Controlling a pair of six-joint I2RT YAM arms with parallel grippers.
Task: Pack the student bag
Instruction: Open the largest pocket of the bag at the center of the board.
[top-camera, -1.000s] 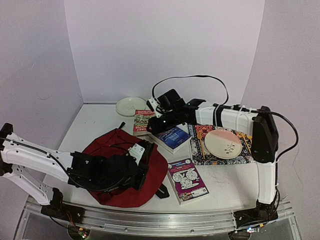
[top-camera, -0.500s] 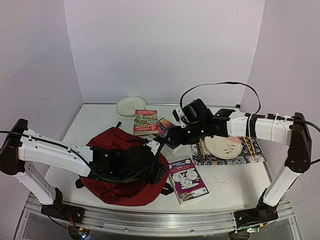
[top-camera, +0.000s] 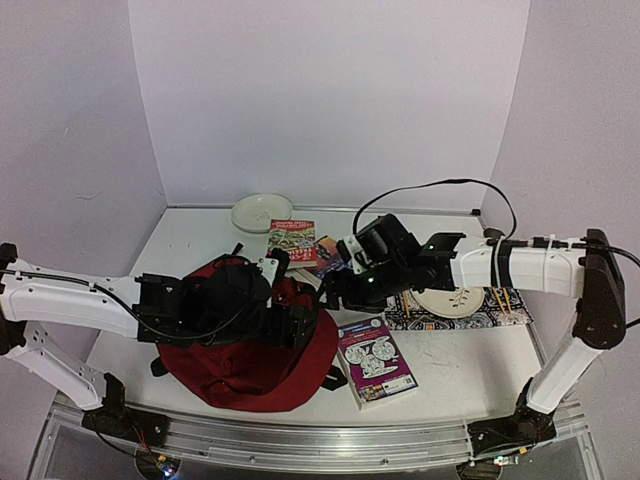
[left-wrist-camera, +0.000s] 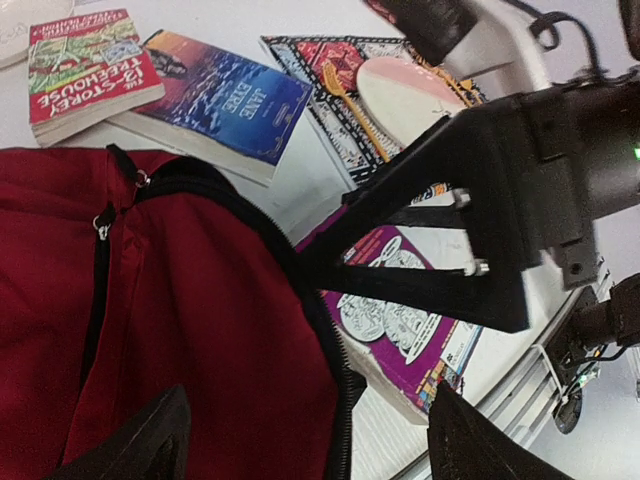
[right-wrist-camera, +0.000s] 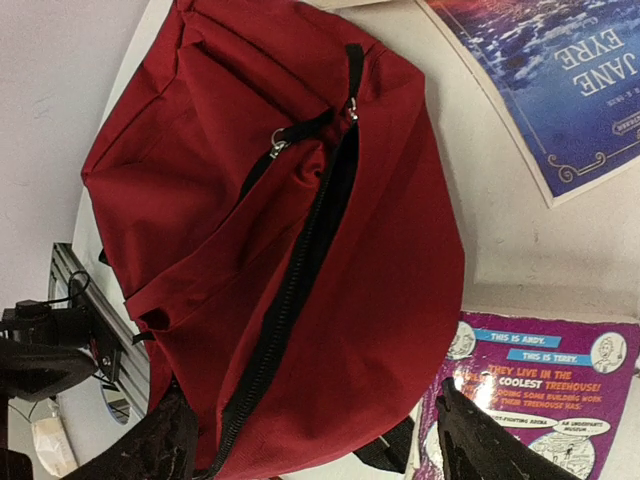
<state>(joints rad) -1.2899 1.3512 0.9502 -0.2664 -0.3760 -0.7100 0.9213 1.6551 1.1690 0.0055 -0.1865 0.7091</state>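
Note:
The student bag (top-camera: 250, 370) is a dark red backpack lying at the front left of the table. A black zip (right-wrist-camera: 300, 270) runs along its top, and a dark gap shows along it. My left gripper (top-camera: 295, 325) hangs open over the bag's right side, with red fabric (left-wrist-camera: 200, 330) under its spread fingers and nothing between them. My right gripper (top-camera: 335, 290) is open just above the bag's right edge and faces the left gripper. In the right wrist view the bag (right-wrist-camera: 300, 200) fills the space below the open right gripper (right-wrist-camera: 320, 450).
A purple book (top-camera: 375, 360) lies right of the bag. A blue book (top-camera: 328, 255) and a red book (top-camera: 292, 240) lie behind it. A patterned mat (top-camera: 490, 318) carries a pink plate (top-camera: 450, 298). A cream plate (top-camera: 262, 212) sits at the back.
Both grippers have opened. The right arm swung from the books at the back down to the bag's right edge. The bag's fabric has bunched up under the left gripper.

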